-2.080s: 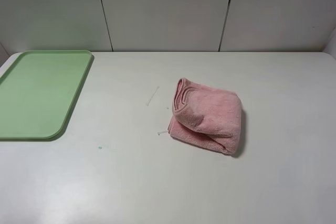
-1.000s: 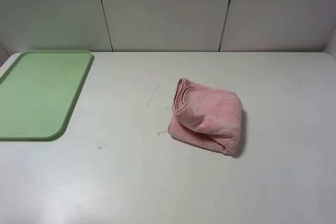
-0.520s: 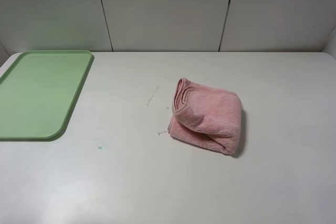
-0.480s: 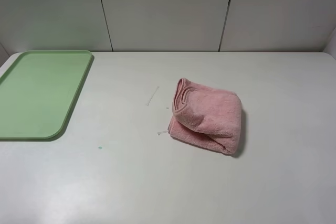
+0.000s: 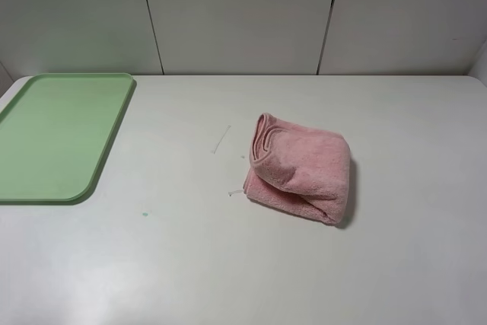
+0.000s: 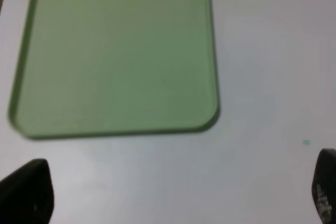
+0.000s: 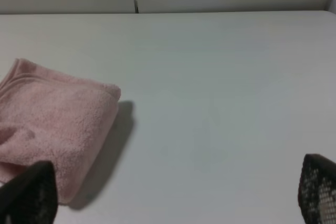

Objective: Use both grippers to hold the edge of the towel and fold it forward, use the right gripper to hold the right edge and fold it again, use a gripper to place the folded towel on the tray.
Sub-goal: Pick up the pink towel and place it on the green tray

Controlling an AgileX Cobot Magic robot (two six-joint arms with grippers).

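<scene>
Pink towel (image 5: 299, 175) lies on the white table (image 5: 190, 256), a little right of centre, folded into a thick bundle with its layered hems facing left. Green tray (image 5: 61, 135) sits at the far-left corner, well apart from the towel. Left gripper (image 6: 176, 192): 2 fingertips spread wide, holding nothing, above the table near the tray's short rim. Right gripper (image 7: 173, 192): spread wide, empty, near the towel.

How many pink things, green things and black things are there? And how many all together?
Pink: 1, the towel
Green: 1, the tray
Black: 2, the left end effector and the right end effector, both open
Total: 4
</scene>
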